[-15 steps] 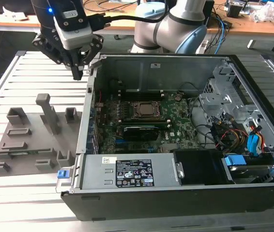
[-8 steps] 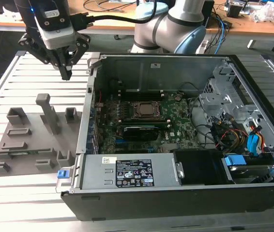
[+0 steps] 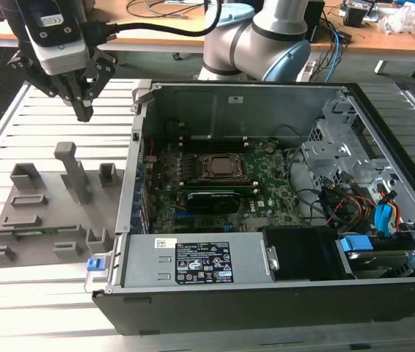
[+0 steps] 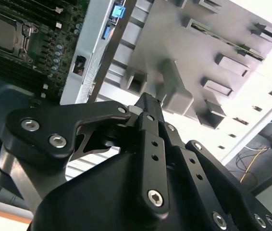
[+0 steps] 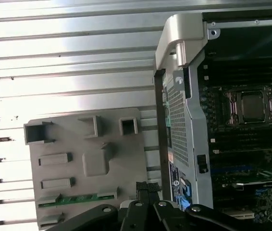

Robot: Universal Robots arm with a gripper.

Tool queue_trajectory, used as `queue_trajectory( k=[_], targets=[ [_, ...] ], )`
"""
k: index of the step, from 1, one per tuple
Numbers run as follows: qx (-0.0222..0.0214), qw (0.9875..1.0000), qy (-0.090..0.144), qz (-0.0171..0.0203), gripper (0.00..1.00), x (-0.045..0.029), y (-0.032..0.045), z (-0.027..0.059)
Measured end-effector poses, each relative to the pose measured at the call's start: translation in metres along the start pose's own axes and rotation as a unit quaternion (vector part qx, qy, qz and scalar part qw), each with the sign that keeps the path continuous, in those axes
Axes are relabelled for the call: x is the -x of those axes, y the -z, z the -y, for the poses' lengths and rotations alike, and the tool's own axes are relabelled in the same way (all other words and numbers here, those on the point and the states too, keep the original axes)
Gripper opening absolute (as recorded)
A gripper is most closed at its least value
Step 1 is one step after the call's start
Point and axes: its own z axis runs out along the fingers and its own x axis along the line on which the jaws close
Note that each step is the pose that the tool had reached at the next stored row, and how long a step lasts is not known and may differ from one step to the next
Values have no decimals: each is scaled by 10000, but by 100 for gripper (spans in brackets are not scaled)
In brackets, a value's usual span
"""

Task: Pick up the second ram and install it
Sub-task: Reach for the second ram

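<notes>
Ram [image 5: 76, 198] sits in a slot of the grey plate [image 3: 53, 213], likely held there for a pinch from above. In the exterior view, empty jaws, pressed together, hover at the plate's 12 o'clock; the open case [image 3: 193, 106] lies at 3 o'clock.

Bright, even overhead light, white glare on the slatted surface [image 5: 68, 53] beside the grey fixture plate [image 5: 64, 139], short soft shadows at the plate's posts, computer case [image 3: 229, 110] interior dimmer.
</notes>
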Motion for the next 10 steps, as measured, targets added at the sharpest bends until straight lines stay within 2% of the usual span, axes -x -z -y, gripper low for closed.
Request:
queue_trajectory(
  k=[2, 7, 10],
  targets=[
    [0, 10000, 1, 0, 11, -76, 1, 6],
    [0, 10000, 0, 0, 11, -182, 2, 14],
    [0, 10000, 0, 0, 11, -294, 3, 22]
  ],
)
